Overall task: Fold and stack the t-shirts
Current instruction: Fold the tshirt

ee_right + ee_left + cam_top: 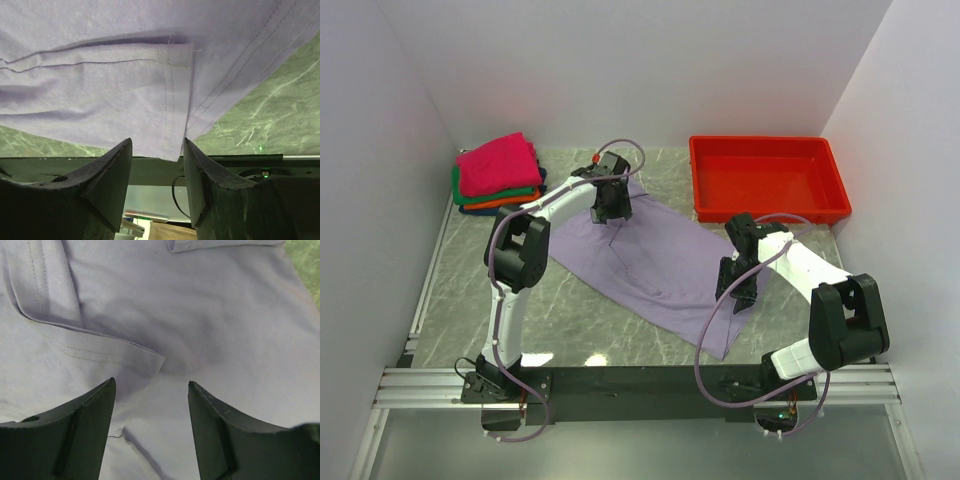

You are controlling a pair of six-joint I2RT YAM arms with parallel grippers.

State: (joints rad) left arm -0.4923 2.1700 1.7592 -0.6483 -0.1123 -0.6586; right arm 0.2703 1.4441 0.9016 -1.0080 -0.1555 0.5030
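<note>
From above, I see the lavender t-shirt (650, 260) spread flat mid-table and the folded stack (498, 172) far left, with my left gripper (613, 215) over its far part and my right gripper (738, 295) at its near edge. On the left wrist, the jaws hang parted and empty above a sleeve hem (125, 347), so I'd descend squarely before pinching. On the right wrist, parted jaws frame the hem corner (172, 150); I'd catch both layers.

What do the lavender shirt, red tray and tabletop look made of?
Lavender shirt: soft matte knit cloth, probably cotton; stitched hems and wrinkles show. Red tray: glossy moulded plastic, apparently. Tabletop: green marble-patterned surface; real stone or laminate, can't tell.
</note>
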